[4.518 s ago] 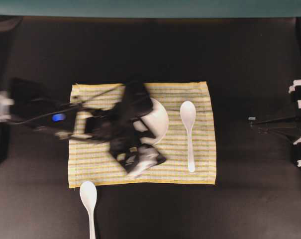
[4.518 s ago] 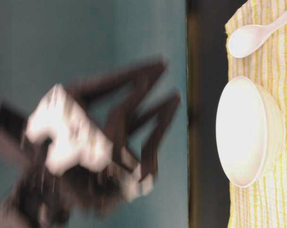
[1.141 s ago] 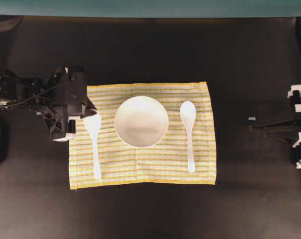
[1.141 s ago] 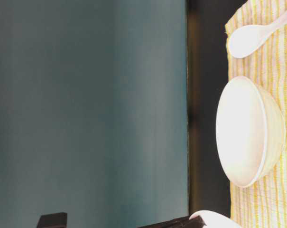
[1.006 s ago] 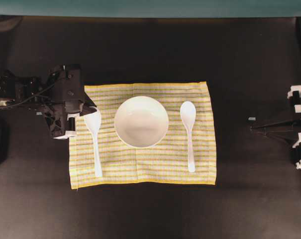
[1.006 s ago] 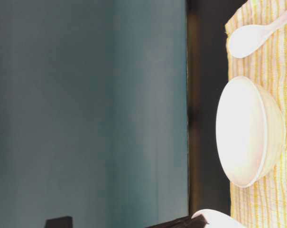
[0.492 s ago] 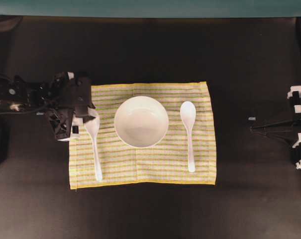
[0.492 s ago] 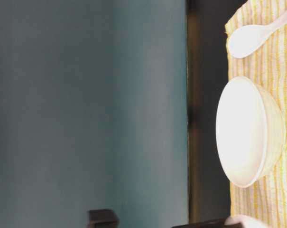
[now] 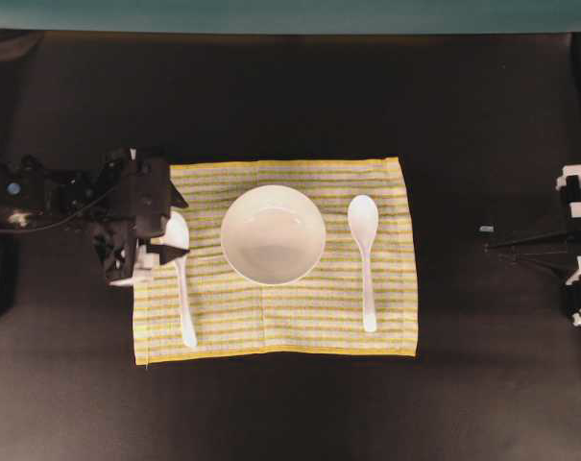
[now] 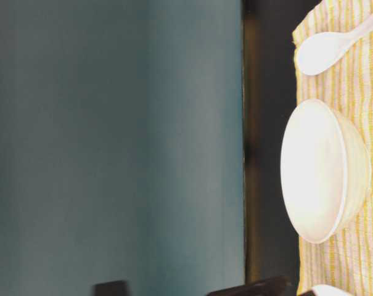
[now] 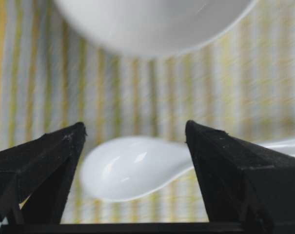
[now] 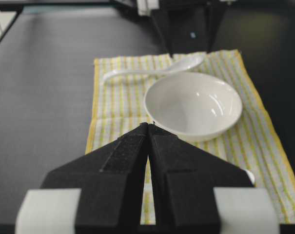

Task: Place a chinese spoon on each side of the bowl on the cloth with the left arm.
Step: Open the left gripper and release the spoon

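Two spoons (image 9: pixel 365 259) flank the bowl (image 9: pixel 273 234) (left gripper (image 9: pixel 154 248) spread).

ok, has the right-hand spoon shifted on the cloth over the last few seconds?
No. In the overhead view the right spoon lies in the same place beside the bowl, handle toward the cloth's near edge, as before.

Matte black table top (image 9: pixel 300 96) under even light, plain teal wall (image 10: pixel 112 135) behind the far edge of the table, seen as a thin teal band from overhead
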### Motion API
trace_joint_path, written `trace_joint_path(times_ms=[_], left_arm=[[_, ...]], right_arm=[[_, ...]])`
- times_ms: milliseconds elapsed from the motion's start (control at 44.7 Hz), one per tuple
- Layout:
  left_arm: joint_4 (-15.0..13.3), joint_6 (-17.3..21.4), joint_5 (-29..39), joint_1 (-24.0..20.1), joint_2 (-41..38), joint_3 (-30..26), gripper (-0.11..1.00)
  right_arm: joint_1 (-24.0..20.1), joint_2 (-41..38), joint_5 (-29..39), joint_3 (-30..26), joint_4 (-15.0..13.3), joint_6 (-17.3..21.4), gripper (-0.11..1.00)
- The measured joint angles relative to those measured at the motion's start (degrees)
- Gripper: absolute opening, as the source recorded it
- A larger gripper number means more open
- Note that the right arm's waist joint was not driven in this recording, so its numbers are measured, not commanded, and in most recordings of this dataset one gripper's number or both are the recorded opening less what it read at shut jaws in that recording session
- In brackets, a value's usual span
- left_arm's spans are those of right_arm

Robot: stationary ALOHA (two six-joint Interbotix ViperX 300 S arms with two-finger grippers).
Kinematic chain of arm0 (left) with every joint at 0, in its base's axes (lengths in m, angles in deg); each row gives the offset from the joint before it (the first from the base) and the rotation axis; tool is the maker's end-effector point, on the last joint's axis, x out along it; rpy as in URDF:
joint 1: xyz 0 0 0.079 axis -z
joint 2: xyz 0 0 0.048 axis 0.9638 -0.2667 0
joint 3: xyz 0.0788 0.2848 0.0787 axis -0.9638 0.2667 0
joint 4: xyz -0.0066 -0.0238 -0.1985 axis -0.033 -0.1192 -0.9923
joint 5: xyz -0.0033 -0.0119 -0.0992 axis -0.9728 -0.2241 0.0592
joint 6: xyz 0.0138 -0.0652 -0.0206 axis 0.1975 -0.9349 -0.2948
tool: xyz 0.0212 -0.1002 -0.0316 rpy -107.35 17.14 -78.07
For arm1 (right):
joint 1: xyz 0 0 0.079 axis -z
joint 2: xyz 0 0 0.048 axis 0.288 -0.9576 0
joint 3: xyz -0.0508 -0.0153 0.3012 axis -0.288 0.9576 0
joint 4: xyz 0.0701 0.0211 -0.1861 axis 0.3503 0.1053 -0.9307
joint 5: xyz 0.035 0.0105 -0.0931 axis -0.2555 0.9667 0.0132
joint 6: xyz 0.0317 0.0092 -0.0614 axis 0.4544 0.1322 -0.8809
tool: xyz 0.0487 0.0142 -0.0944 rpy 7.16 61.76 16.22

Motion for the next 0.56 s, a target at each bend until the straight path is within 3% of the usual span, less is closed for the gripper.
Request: trace_joint_path(times_ms=[268,559], left_arm=[[0.0,-4.48,-0.18,8.0,14.24,1.05,0.8],[0.0,-9.4,-1.49,14.33,21.62,4.75,0.8]], right_arm=[[0.0,0.09,0.09,0.09,-0.09,0.0,0.01],[0.0,0.18,0.97,0.62,0.0,0.0,0.01]])
